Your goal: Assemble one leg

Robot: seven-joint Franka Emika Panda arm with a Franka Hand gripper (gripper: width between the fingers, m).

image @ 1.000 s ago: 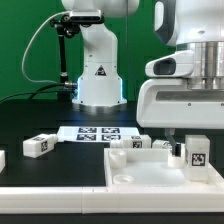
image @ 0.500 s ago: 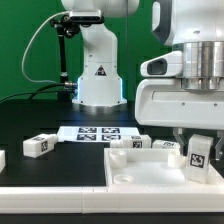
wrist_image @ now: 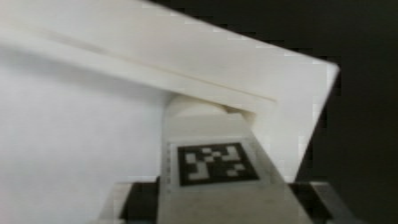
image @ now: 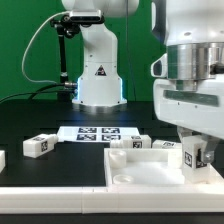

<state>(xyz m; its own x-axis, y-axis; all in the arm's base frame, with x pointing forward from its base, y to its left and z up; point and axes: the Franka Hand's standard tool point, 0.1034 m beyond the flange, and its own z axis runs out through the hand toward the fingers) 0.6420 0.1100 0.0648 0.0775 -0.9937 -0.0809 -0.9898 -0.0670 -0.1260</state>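
My gripper (image: 195,150) is shut on a white leg (image: 194,156) with a black-and-white tag, holding it upright over the right part of the large flat white panel (image: 135,170). In the wrist view the leg (wrist_image: 214,160) stands between my two dark fingers (wrist_image: 139,200), its far end at the panel's raised rim near a corner (wrist_image: 249,95). I cannot tell whether the leg touches the panel. Other legs lie behind the panel (image: 140,143), and one lies apart on the exterior view's left (image: 37,145).
The marker board (image: 95,132) lies on the black table behind the panel. The arm's white base (image: 98,75) stands at the back before a green wall. A small white part (image: 2,158) sits at the exterior view's left edge.
The gripper and the leg have shifted slightly toward the exterior view's left and turned a lot. The loose parts have not moved.
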